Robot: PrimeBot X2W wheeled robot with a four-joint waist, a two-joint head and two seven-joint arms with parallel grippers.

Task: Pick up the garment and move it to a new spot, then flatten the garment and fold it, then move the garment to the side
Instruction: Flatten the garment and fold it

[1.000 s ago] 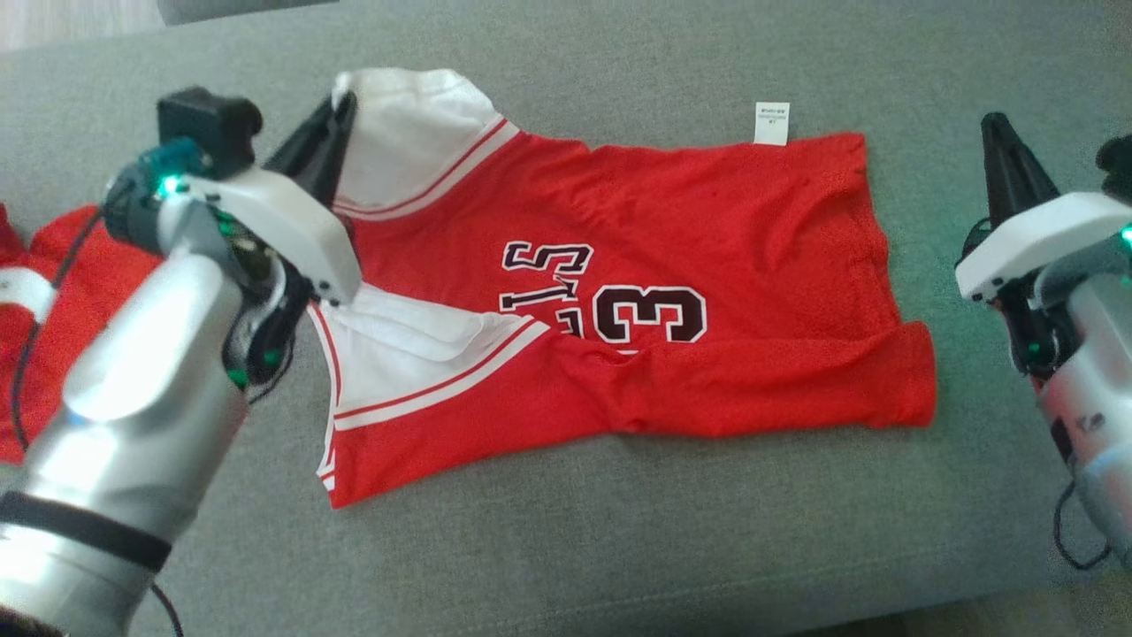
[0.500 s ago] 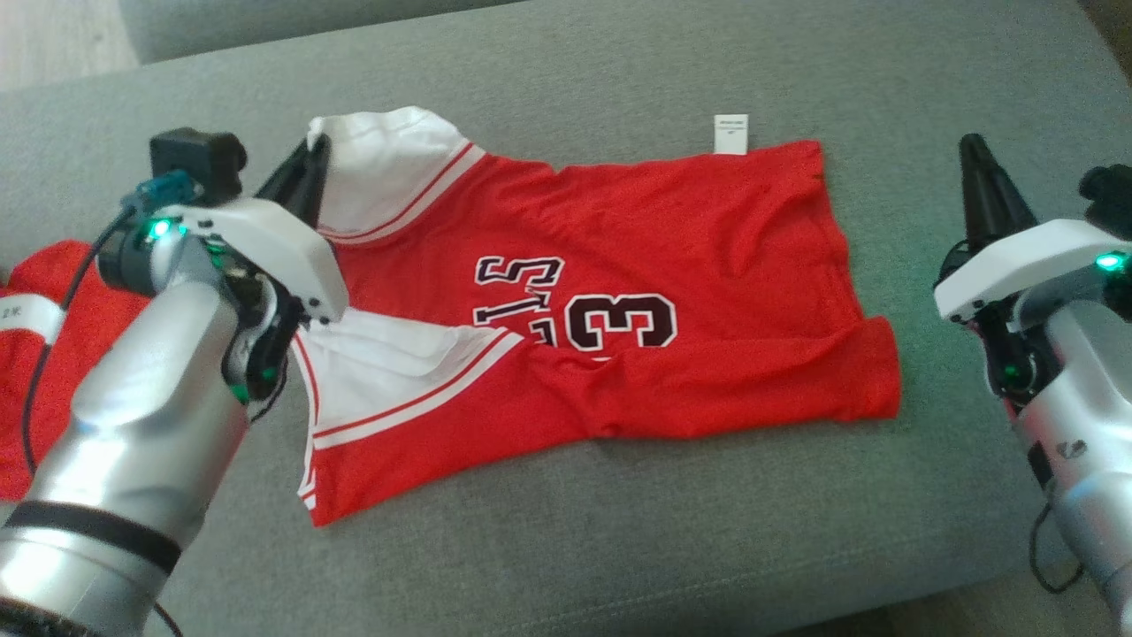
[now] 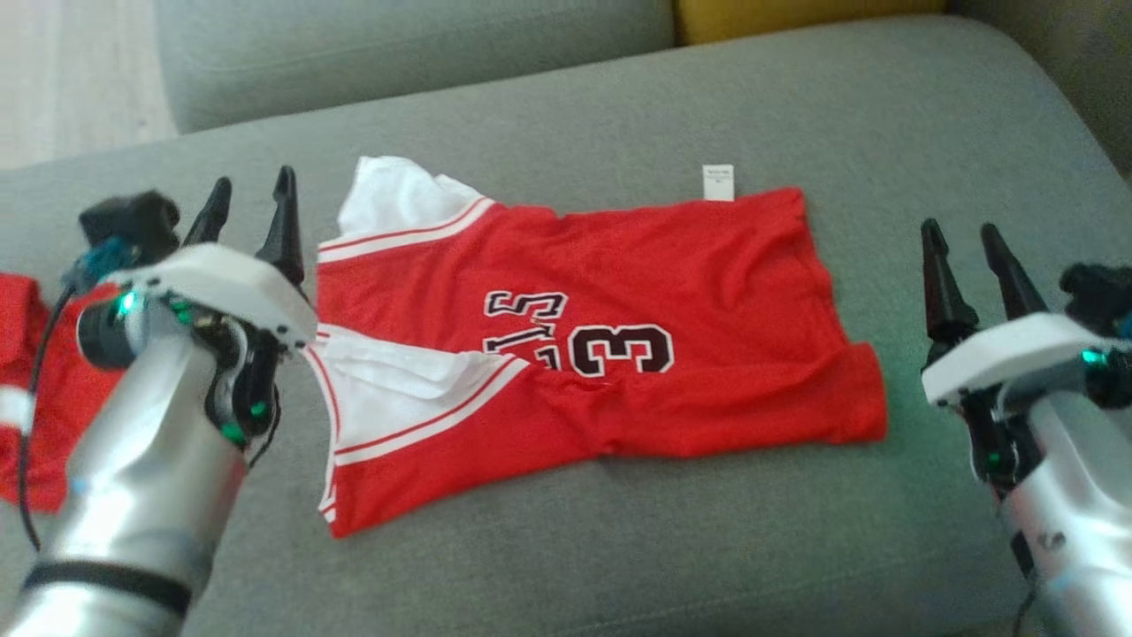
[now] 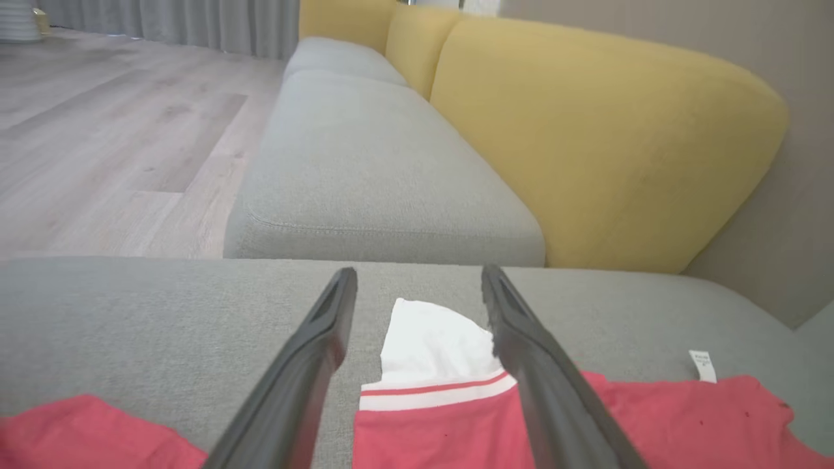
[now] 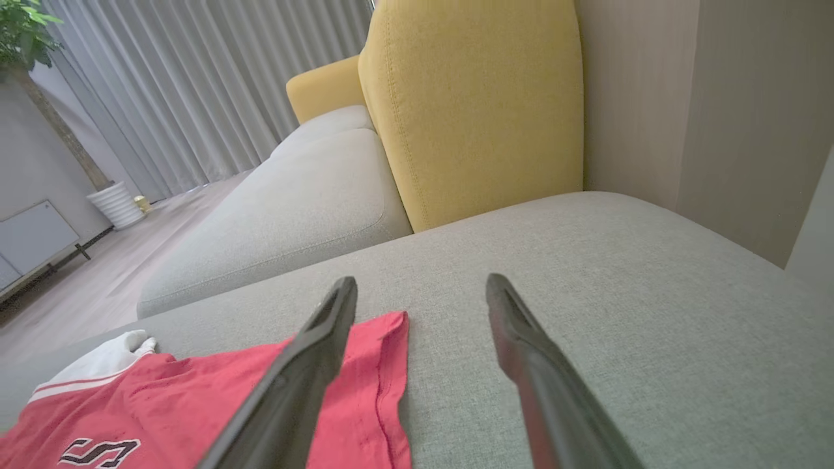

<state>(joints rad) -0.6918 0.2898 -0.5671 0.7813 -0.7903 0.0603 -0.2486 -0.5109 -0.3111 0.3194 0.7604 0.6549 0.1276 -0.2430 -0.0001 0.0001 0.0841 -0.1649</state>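
**Head view:** Your left end effector (image 3: 253, 186) has let go. A moment ago it was pinched shut on the jersey's white shoulder. Now its fingers stand wide, just clear of that shoulder. The right end effector (image 3: 957, 232) was closed and empty a moment ago. It has spread wide too, holds nothing, and sits off the jersey's hem end, apart from the cloth. The camera has also tilted up, so don't read the shifted picture as the jersey moving.

The jersey (image 3: 672, 283) lies spread on the grey sofa seat (image 3: 619, 566). Its near long edge is folded up over the lower part of the lettering. I'd judge the placing and a first fold done, with both end effectors free for the next fold. This view gives you the whole outline, and also a second red garment (image 3: 40, 380) past the jersey's collar end.

**Left wrist view:** The white shoulder shows between the open fingers, with a gap on the left only; the right finger overlaps its edge. The head view leaves that unclear. You also see the small label (image 4: 702, 365) on the jersey's far edge.

**Right wrist view:** The jersey's hem (image 5: 384, 378) shows past one finger and bare seat past the other. No cloth lies between them. You lose the fold here.
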